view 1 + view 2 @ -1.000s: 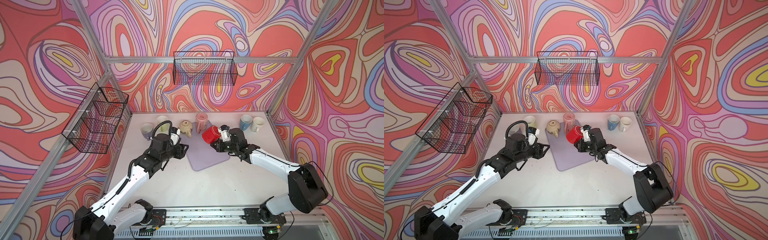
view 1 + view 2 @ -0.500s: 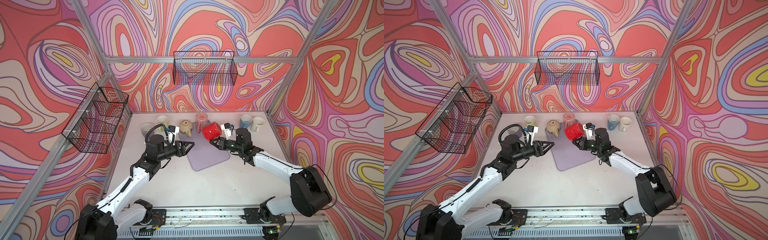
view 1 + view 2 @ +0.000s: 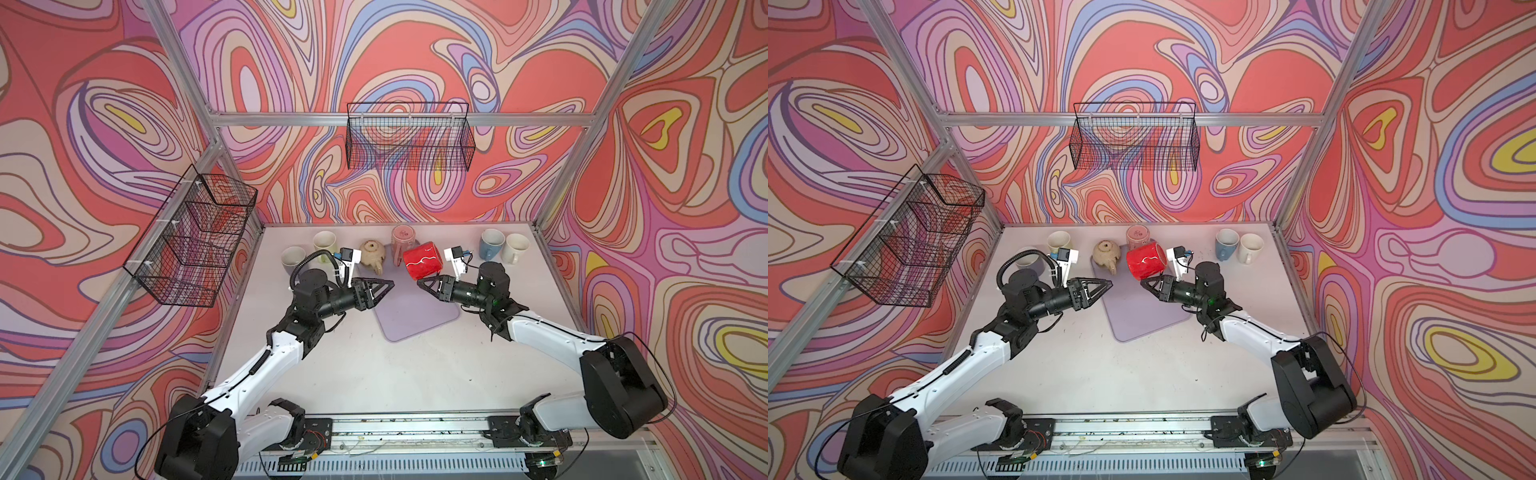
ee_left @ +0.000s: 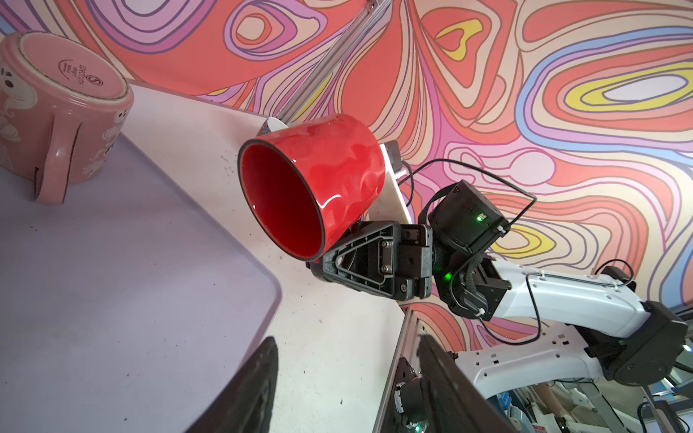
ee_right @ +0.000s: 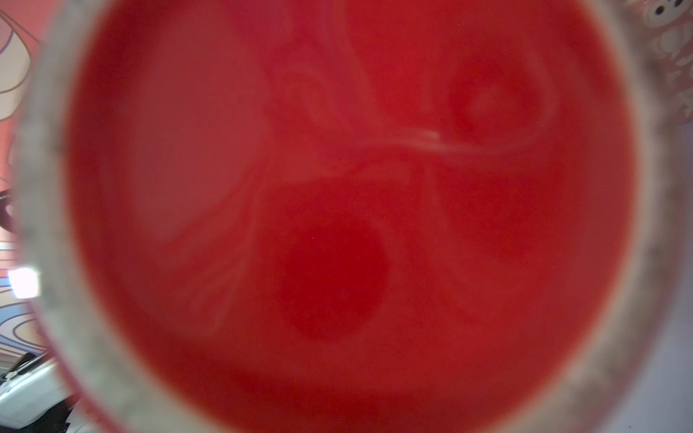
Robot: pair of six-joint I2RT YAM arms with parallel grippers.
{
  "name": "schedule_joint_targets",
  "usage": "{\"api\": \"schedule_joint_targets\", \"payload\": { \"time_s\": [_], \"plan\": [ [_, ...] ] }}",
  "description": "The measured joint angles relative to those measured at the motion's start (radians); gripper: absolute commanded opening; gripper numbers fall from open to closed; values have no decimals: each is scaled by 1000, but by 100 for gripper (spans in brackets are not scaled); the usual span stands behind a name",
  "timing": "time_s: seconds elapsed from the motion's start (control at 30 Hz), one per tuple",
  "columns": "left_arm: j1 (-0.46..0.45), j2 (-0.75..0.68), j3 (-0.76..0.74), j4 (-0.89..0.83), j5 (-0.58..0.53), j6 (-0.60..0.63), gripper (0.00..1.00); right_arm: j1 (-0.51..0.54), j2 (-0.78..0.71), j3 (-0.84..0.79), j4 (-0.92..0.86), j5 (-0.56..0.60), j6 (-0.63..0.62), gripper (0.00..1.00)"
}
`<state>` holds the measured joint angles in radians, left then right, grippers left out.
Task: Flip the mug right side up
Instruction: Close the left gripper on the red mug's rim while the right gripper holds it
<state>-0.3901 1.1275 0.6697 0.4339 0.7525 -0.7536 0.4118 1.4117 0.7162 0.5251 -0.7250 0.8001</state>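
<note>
The red mug (image 3: 423,262) is hanging on its side in the air near the far edge of the mat (image 3: 415,316), long axis nearly level, mouth facing the left gripper (image 3: 384,286), which is reaching in level with fingers (image 4: 258,386) spread and empty, while the outstretched right gripper (image 3: 420,281) is pinching it from beneath.

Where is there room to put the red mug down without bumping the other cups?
The purple mat is bare in its middle and near half, by the held red mug; the teapot and upside-down pink mug stand at its back edge. The table in front of the mat is bare too. The back row, with the blue mug, is crowded.
</note>
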Motion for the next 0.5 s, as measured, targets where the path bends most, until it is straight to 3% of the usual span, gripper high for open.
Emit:
{"api": "schedule_joint_targets", "payload": {
  "time_s": [0.5],
  "plan": [
    [-17, 80, 5, 124, 5, -54, 65, 77, 26, -15, 179, -57, 77, 6]
  ]
}}
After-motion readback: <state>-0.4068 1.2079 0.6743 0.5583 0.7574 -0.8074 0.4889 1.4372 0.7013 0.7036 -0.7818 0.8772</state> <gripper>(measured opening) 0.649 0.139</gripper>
